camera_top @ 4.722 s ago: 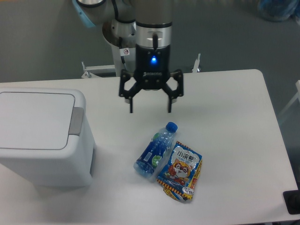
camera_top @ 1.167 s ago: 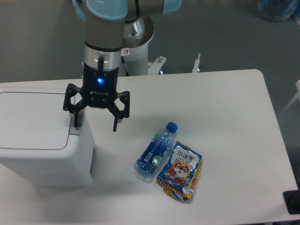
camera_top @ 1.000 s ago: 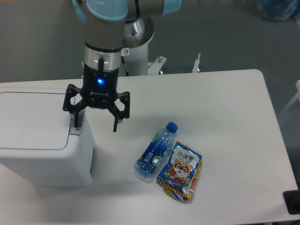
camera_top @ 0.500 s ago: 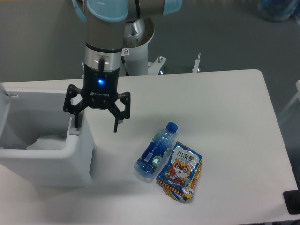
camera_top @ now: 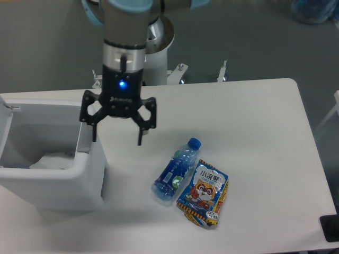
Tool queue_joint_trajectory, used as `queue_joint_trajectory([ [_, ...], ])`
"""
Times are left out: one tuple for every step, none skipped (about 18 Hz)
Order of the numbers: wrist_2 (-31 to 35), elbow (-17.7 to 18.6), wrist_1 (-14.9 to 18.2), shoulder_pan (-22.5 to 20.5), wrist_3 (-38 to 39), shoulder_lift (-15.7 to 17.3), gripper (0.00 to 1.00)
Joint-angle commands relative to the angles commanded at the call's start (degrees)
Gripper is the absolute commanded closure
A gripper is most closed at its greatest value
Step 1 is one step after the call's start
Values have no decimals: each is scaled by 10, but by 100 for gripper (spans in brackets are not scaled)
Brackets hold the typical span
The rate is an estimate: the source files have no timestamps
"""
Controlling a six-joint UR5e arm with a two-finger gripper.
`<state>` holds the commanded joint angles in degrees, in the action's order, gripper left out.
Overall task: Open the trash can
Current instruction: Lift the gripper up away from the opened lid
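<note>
The trash can [camera_top: 50, 174] at the bench's left edge stands lid-up (white liner showing inside), so the job looks done; the gripper [camera_top: 117, 133] hangs wide and empty beside its rim.

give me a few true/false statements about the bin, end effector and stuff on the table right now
1. The trash can is open. True.
2. The end effector grips the bottle. False: it is open and holds nothing.
3. The bottle lies on its side beside a snack packet. True.
4. The bottle has a red cap. False: the cap is blue.
5. The trash can stands on the right half of the table. False: it is at the left edge.
</note>
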<state>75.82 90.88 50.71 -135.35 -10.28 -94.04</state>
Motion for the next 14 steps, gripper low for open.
queue_joint_trajectory([
  [33,-1,-2,-7,-4,0,0],
  [57,-2,-2,-17,-11,0,0],
  [67,-2,-2,-26,-30,0,0],
  [70,-1,-1,-37,-58,-1,0],
  [74,0,1,-50,-93,-2,0],
  [85,4,2,-60,-128,-3,0],
  [101,7,3,-66,-165,-5,0],
  [120,8,5,-73,-197,-7,0],
  [135,9,5,-82,-224,-9,0],
  [139,9,6,-88,-244,-15,0],
  [139,9,6,-91,-258,-24,0],
  [139,10,6,-100,-268,-27,0],
  [139,12,6,-108,-276,-28,0],
  [138,13,5,-111,-282,-29,0],
])
